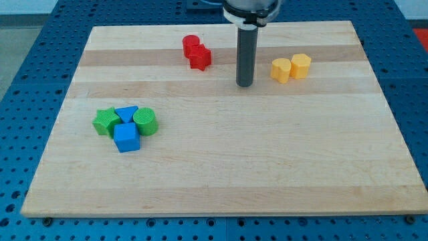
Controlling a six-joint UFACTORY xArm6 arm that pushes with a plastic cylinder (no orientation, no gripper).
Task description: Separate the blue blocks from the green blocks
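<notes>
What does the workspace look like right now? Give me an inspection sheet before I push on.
Surface: wooden board, flat, on a blue perforated base.
Job's things: blue cube, blue triangular block, green star block and green cylinder clustered, touching, at the view's left.
Clutter: two red blocks at the view's top; two yellow blocks at the view's right.
Grippers: none; my tip moves between the red and yellow pairs, far from the cluster.
Cables: nothing seen.
Surroundings: grey floor at the view's top left corner; something red at the top right edge.

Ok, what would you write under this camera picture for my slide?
My tip moves between the red blocks and yellow blocks, far from the huddled blue blocks and green blocks.
</notes>
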